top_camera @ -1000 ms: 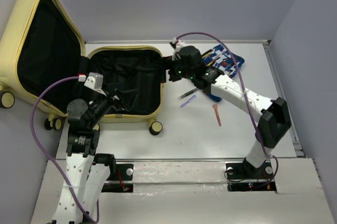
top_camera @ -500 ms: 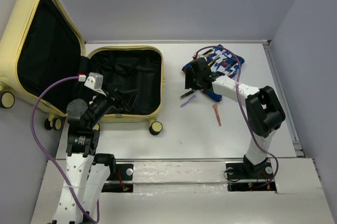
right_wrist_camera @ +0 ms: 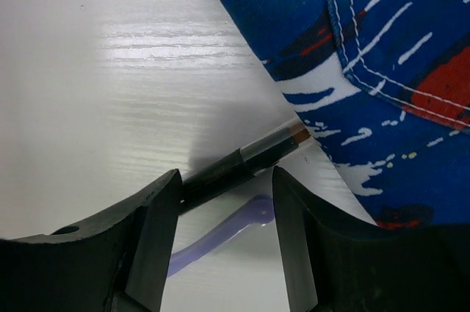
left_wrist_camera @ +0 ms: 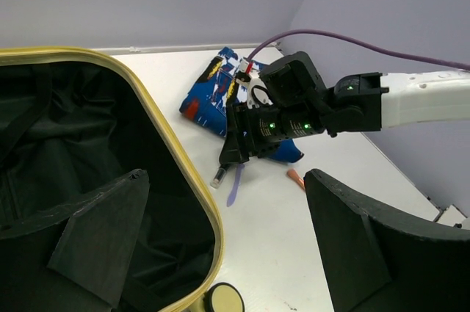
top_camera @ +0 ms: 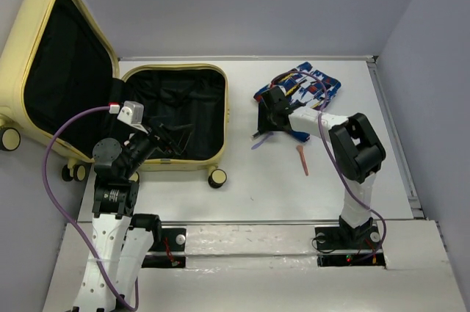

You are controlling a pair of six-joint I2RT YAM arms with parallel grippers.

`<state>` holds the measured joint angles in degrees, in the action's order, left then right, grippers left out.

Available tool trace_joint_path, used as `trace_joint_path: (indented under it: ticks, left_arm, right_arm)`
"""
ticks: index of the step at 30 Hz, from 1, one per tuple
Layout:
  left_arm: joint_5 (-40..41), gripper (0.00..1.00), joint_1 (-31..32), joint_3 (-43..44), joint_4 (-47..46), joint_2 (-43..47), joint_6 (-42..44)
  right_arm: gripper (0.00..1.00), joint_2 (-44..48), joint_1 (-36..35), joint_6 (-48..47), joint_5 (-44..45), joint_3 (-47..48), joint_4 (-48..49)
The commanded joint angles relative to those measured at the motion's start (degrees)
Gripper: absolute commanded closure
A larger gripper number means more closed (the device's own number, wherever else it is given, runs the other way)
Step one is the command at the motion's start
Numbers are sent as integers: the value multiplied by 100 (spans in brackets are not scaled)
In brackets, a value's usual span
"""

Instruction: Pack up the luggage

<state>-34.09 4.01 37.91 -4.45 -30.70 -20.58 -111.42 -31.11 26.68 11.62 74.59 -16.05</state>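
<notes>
Both pairs parted, right fingers (right_wrist_camera: 154,242) straddling black pen (right_wrist_camera: 242,161), its end hidden, left fingers (left_wrist_camera: 371,253) above luggage (left_wrist_camera: 59,128).

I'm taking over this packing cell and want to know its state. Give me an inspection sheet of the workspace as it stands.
Surface: white table, no spills seen.
Job's things: luggage open, lid propped up at left, black lining, nothing seen inside.
Clutter: blue patterned cloth; black pen with its tip at the cloth's edge; purple stick; orange stick.
Grippers: right pincer open, astride the pen; left pincer open, over the luggage's near edge.
Cables: left arm's purple cable loops free; right arm's purple cable arcs over the cloth.
Surroundings: lavender walls.
</notes>
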Motion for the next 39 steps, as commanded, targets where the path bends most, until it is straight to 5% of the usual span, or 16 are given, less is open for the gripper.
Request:
trace_joint_path:
  ticks: [1, 6, 16, 26, 31, 33, 34, 36, 39]
  left_arm:
    - [-169, 1, -23, 23, -302, 11, -69]
    - [-177, 1, -23, 23, -311, 2, -69]
    - [-186, 1, -23, 6, -329, 2, -78]
    - [-195, 1, -32, -29, -434, -85, -270]
    - [-370, 1, -137, -82, -583, -322, -491]
    - [-450, 1, -146, -82, -610, -428, -526]
    - [-450, 1, -146, -82, -619, -463, -526]
    - [-354, 1, -146, -73, -540, -490, -474]
    - [-230, 1, -146, -38, -434, -463, -386]
  right_arm:
    - [44, -336, 0, 110, -1, 372, 102]
    - [52, -556, 0, 154, -125, 513, 102]
    - [93, -811, -53, 460, -212, 803, 146]
    - [93, 1200, -105, 514, -1108, 223, 1437]
    - [93, 1255, -675, 523, -1926, 1124, 1491]
    - [77, 1035, -887, 505, -2145, 1565, 1474]
    - [55, 912, -983, 436, -2207, 1803, 1413]
    - [31, 570, -1055, 313, -2321, 2454, 913]
    - [15, 690, -1002, 67, -1656, 2036, 533]
